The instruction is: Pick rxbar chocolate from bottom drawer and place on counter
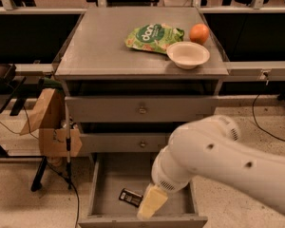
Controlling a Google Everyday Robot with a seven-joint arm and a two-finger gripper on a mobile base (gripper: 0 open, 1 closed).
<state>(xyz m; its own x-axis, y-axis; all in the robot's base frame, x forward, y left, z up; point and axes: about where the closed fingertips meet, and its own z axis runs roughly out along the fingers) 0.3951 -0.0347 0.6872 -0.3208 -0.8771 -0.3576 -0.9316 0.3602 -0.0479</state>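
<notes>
Gripper [152, 202]: low over the open bottom drawer [115, 175], just right of the bar; whether open or closed, cannot tell.
Rxbar chocolate [131, 196]: flat on the drawer floor, near the front.
Counter surface [99, 42]: carries green snack bag [153, 36], bowl [188, 54], orange [199, 33].

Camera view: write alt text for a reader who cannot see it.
The robot's gripper hangs over the open bottom drawer, close beside the rxbar chocolate lying on the drawer floor. On the counter above sit a green snack bag, an orange and a white bowl.
</notes>
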